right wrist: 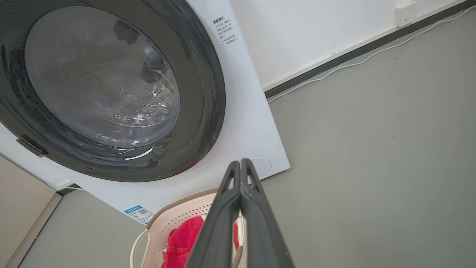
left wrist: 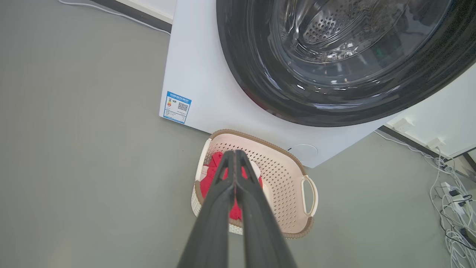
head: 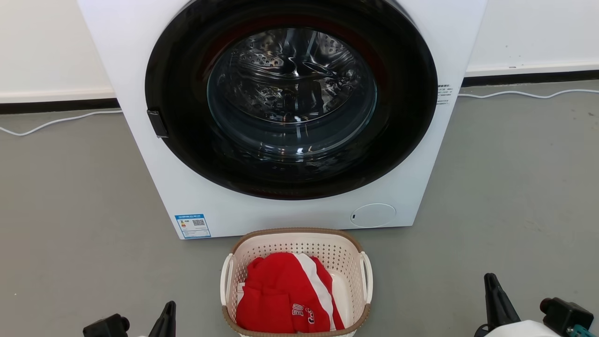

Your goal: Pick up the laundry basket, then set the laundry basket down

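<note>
The laundry basket (head: pixel 327 255) is cream-white, perforated, with a brown woven rim and white loop handles. It stands on the grey floor just in front of the washing machine and holds red and white clothing (head: pixel 281 292). My left gripper (head: pixel 168 311) is shut at the lower left, clear of the basket's left handle. My right gripper (head: pixel 491 285) is shut at the lower right, well off the right handle. Seen from the left wrist, the basket (left wrist: pixel 282 175) lies beneath the closed left gripper (left wrist: pixel 235 153). From the right wrist the basket (right wrist: pixel 178 216) lies below and left of the closed right gripper (right wrist: pixel 240 162).
A white washing machine (head: pixel 135 70) with a round dark glass door (head: pixel 290 93) stands right behind the basket. White cables (head: pixel 524 94) run along the wall base, with a tangle of cables and plugs (left wrist: pixel 453 208) to the machine's right. Grey floor (head: pixel 70 196) spreads on both sides.
</note>
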